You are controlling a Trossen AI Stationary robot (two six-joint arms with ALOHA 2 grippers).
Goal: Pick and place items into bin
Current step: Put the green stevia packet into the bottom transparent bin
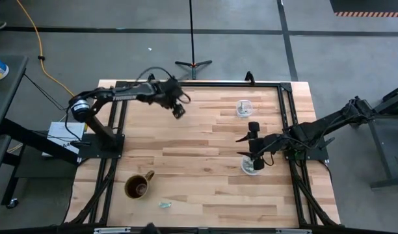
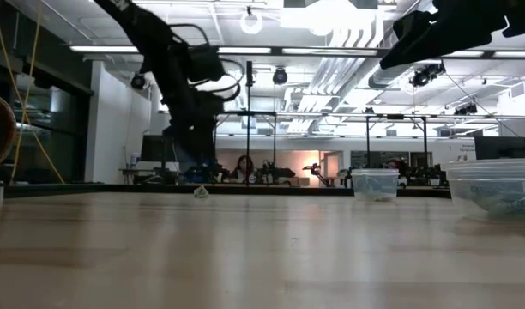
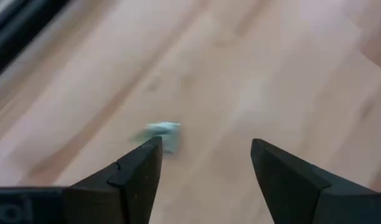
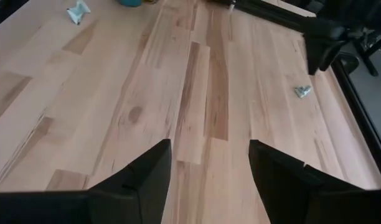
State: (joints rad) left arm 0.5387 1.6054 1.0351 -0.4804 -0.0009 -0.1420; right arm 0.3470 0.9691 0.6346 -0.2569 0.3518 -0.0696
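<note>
We see the left gripper (image 3: 203, 163) with its fingers (image 3: 137, 171) spread wide and empty, hanging just above a tiny pale green bit (image 3: 162, 132) that lies on the worktop (image 1: 205, 143) just ahead of one fingertip. We judge this the reach step: the next move calls for shifting so the bit sits between the fingers, then lowering and closing. The right gripper (image 1: 253, 158) hangs over a clear bin (image 1: 252, 167), well apart from that bit, fingers parted and holding nothing. A second bin (image 1: 244, 107) stands nearer the bit; another bit (image 1: 164, 204) lies far from it, beside the mug (image 1: 138, 186).
</note>
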